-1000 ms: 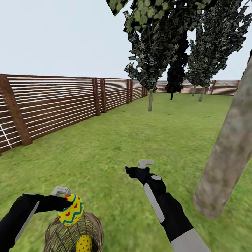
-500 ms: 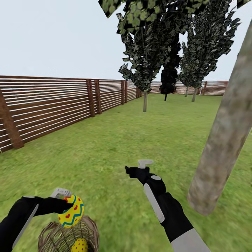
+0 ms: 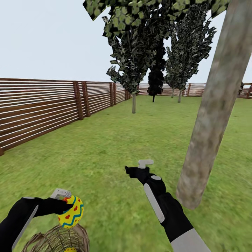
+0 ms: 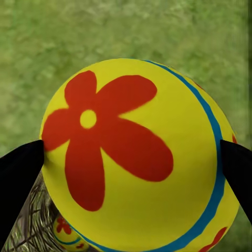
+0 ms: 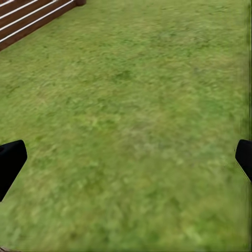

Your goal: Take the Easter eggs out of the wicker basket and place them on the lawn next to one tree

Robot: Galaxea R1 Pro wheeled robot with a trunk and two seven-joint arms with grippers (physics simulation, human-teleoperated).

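Note:
My left gripper (image 3: 69, 209) is shut on one Easter egg (image 3: 71, 214), yellow with red marks and a blue wavy band, held just above the wicker basket (image 3: 52, 240) at the lower left. The left wrist view has that egg (image 4: 131, 157) pinched between the two black fingers (image 4: 18, 178), with the basket (image 4: 23, 228) and another egg (image 4: 68, 234) below it. A sliver of an egg (image 3: 71, 250) lies in the basket. The tree (image 3: 210, 115) leans up at the right. My right gripper (image 3: 133, 170) hangs open and empty over the lawn (image 3: 115, 140), left of the trunk.
A brown slat fence (image 3: 38, 112) runs along the left and far side. Thin-trunked trees (image 3: 133, 70) and a dark narrow one (image 3: 155, 77) stand far ahead. In the right wrist view, grass (image 5: 131, 131) lies between the spread fingertips (image 5: 10, 160).
The whole head view has swung: the trunk, fence and far trees slid left in the picture and the basket dropped toward the lower left edge. Both arms hold their pose, egg still gripped.

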